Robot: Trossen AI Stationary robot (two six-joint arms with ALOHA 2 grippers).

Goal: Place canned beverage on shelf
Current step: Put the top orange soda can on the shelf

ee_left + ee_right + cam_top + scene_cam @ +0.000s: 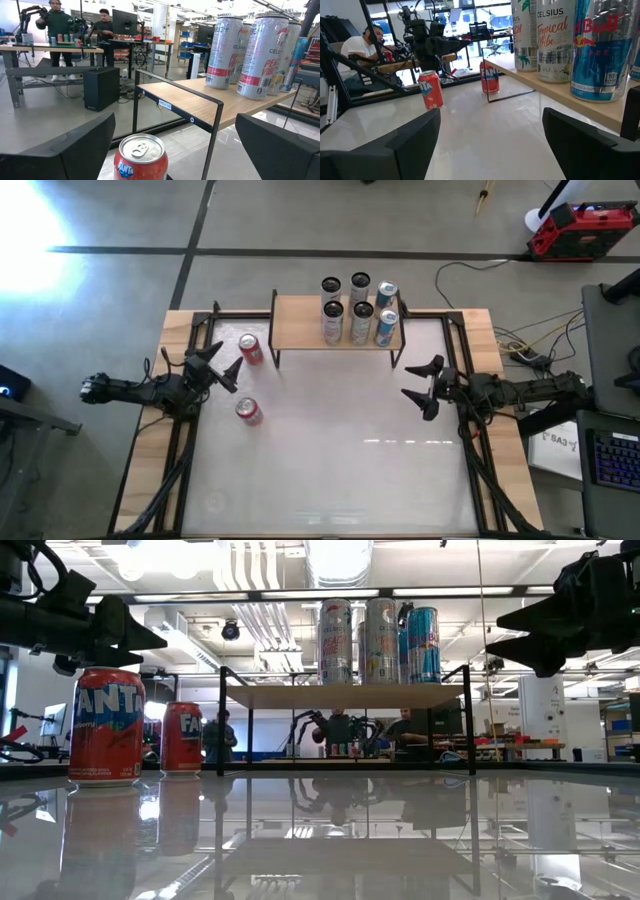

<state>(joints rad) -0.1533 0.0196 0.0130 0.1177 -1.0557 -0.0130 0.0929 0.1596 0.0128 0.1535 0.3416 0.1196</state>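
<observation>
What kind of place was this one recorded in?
Probably a robotics lab or workshop: people sit at workbenches with monitors behind the table, another robot arm stands beyond, and exposed ceiling ducts run overhead.

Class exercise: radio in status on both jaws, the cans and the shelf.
Left gripper open by nearer Fanta can. Right gripper open, empty. Shelf holds six cans. Nothing in the way.

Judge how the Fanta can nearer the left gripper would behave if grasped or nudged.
The Fanta can stands upright with its tab unopened, so it is probably full and fairly heavy for its size. Its smooth round wall may slip between the fingers of the open left gripper. On the glossy table, a low nudge would likely slide it; knocked over, it would roll.
</observation>
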